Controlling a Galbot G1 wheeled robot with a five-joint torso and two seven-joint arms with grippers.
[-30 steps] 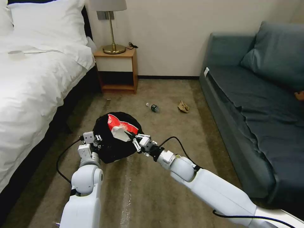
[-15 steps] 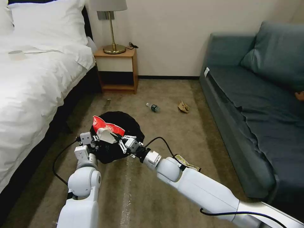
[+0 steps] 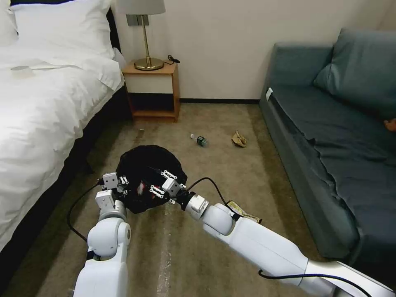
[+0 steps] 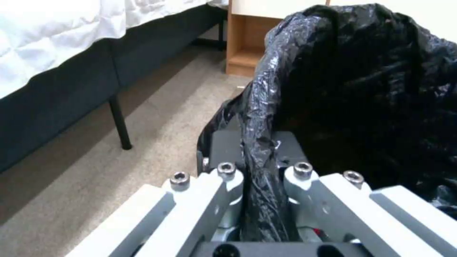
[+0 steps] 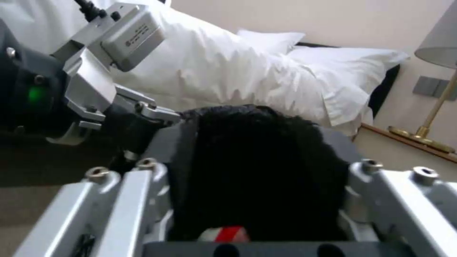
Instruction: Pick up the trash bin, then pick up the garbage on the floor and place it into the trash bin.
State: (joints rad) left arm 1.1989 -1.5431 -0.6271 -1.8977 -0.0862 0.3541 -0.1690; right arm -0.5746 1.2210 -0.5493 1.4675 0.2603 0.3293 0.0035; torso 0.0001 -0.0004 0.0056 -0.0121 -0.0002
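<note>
The trash bin, its black bag folded over the rim, hangs just above the carpet between the bed and the sofa, held by the left gripper, whose fingers are pinched on the bagged rim. Over the bin's mouth sits the right gripper with its fingers spread wide and nothing between them; a bit of red-and-white wrapper shows down inside the bin. This looks like the drop-off step for one piece, with the release made. Three pieces lie on the floor: a flat dark-and-yellow wrapper close under the right arm, and farther off, toward the nightstand, a small bottle and a crumpled brown paper. The next move likely calls for lifting the right gripper clear of the bag and reaching low for the nearby flat wrapper, which may be hard to pinch off carpet.
</note>
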